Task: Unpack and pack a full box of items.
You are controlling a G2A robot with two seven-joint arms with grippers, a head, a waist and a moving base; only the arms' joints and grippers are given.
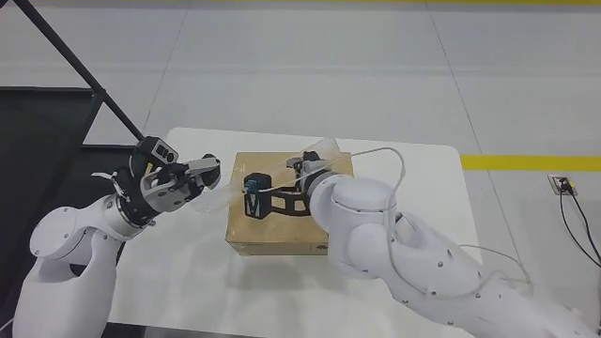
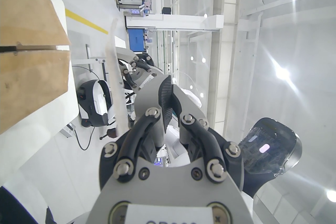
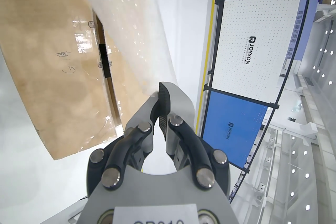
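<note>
A brown cardboard box (image 1: 282, 230) lies in the middle of the white table (image 1: 188, 272) with its flaps folded down. A thin white foam sheet (image 1: 225, 192) hangs over the box top between the two arms. My right gripper (image 3: 160, 93) is shut on one corner of the sheet (image 3: 131, 12), above the box (image 3: 52, 64) near its far edge (image 1: 305, 164). My left gripper (image 2: 170, 89) is shut just off the box's left side (image 1: 211, 167). The sheet (image 2: 114, 70) runs edge-on beside its fingers; nothing shows between them. The box (image 2: 29, 72) sits to one side of that gripper.
White table surface lies bare to the left and front of the box. The right arm's bulky elbow (image 1: 352, 216) covers the box's near right part. A black frame post (image 1: 66, 52) slants past the table's far left. A yellow floor line (image 1: 531, 162) runs right.
</note>
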